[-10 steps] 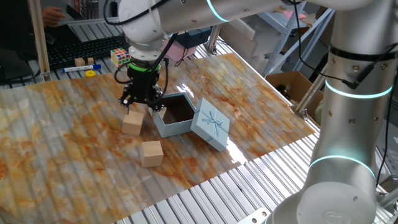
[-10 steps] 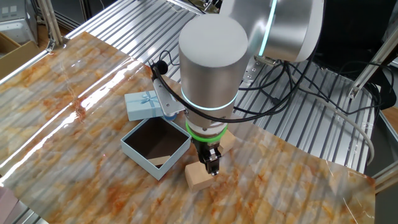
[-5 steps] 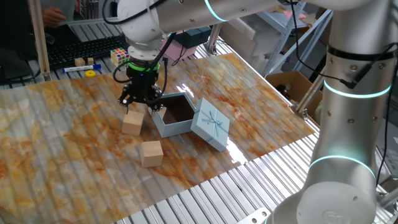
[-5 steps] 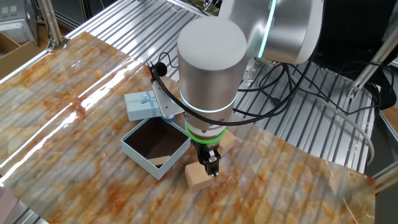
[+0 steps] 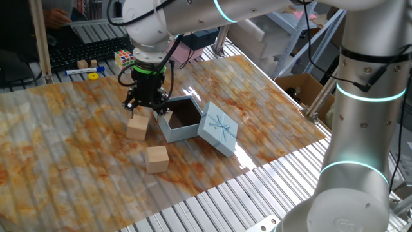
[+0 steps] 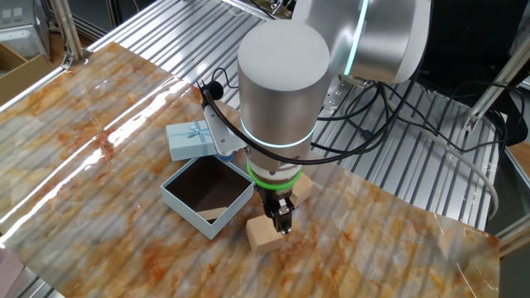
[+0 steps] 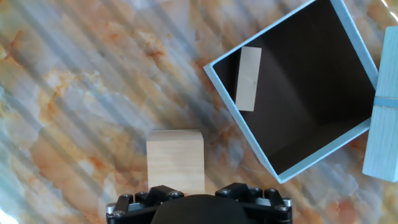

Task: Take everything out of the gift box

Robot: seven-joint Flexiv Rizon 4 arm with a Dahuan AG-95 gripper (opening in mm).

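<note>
- Hovering open, the hand (image 5: 145, 104) points down above a wooden block (image 5: 136, 127) on the table (image 5: 64, 148).
- Left of frame centre, one block (image 7: 248, 78) lies inside the gift box (image 5: 168, 131).

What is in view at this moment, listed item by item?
gift box: one, pale blue, dark inside, open on the table.
lid: one, pale blue, bow drawing, leaning against the box.
wooden blocks: two, tan, on the table beside the box; a third lies inside, against a wall.
Rubik's cube: one, multicoloured, far edge.
brown carton: one, beside the table.
tool: open, above a block.
</note>
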